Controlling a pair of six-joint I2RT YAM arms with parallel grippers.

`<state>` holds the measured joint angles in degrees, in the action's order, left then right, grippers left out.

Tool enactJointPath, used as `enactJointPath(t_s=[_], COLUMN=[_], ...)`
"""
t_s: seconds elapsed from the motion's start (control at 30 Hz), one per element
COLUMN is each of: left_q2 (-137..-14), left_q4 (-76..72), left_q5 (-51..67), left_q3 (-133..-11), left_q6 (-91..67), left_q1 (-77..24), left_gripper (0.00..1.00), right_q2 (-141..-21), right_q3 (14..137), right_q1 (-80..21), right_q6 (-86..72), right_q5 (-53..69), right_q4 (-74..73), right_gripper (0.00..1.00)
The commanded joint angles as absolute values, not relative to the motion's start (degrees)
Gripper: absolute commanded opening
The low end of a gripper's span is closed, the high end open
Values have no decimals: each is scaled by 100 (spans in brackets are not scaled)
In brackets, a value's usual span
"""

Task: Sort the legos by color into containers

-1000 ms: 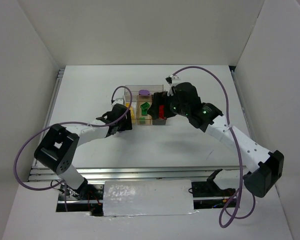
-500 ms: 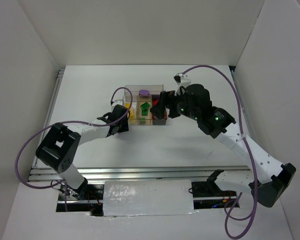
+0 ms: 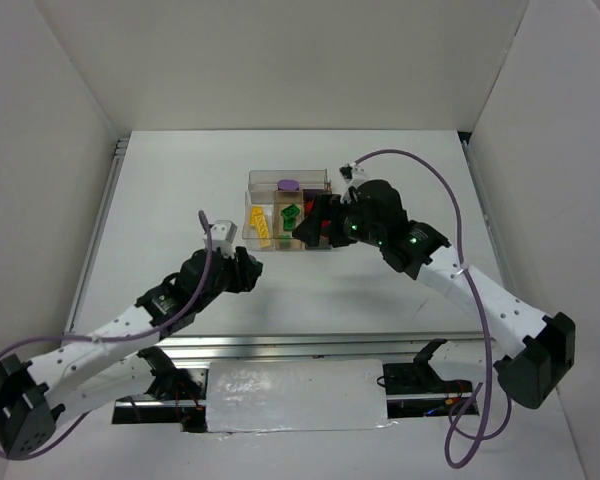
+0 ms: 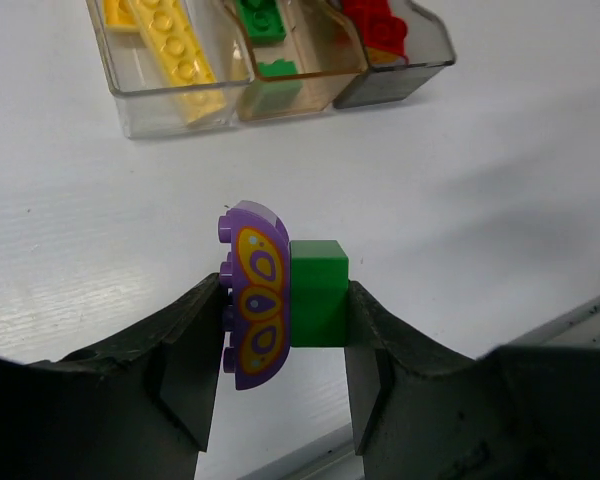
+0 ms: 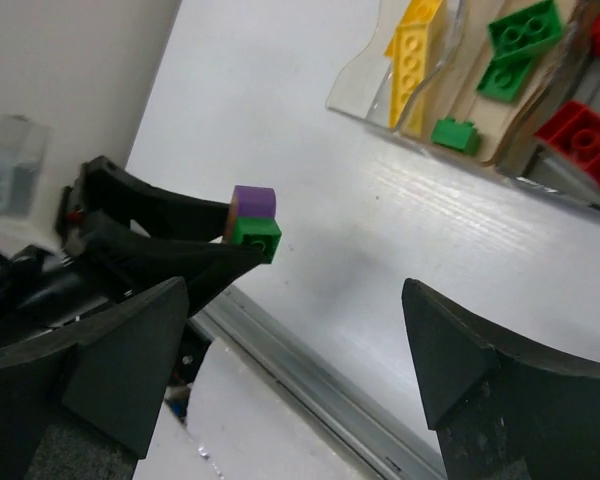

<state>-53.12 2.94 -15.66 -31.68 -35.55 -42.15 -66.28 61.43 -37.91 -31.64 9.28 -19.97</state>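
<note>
Your left gripper (image 4: pixel 283 325) is clamped on a stuck-together pair: the purple rounded lego (image 4: pixel 252 305) with yellow ovals sits against one finger, the green brick (image 4: pixel 318 292) against the other. The pair is over the table (image 4: pixel 500 200), on the near side of the containers (image 3: pixel 265 177) and apart from them. Your right gripper (image 5: pixel 292 300) is spread wide with nothing in it, up by the right end of the bins. Yellow legos (image 4: pixel 180 60) are in the clear bin (image 4: pixel 170 116), green legos (image 4: pixel 260 20) in the tan bin (image 4: pixel 308 90), red legos (image 4: pixel 380 25) in the dark-grey bin (image 4: pixel 402 87). Another purple piece (image 3: pixel 288 185) lies in the wider compartment behind.
</note>
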Motion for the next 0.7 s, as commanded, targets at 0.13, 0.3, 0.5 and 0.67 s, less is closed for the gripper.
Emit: enactJointPath(t_s=[0.13,0.3,0.5,0.67], left_q2=[-3825,-3586,-3542,-3463], left_q4=[-1492,-2021,-2302,-2522], left_q5=[-292,87,501,581], left_q3=[-2312,-2083,-2118,-1995], left_q6=[-2498,-2180,-1934,-1942], left_q1=[-4315,-4342,-4377,-4421], left_gripper=[0,0,0,0], right_q2=[-7321,-7629,-7848,-8007], right_q3=[6363,6416,6266,6372], right_q1=[-4287,-4667,-4913,-4992], right_q6=[-3964,-4060,-4228,-4201], right_q5=[1828,1810,1916,2039], right_q4=[-1407,-1468,-1283,-1213], right_gripper=[89,84,79,58])
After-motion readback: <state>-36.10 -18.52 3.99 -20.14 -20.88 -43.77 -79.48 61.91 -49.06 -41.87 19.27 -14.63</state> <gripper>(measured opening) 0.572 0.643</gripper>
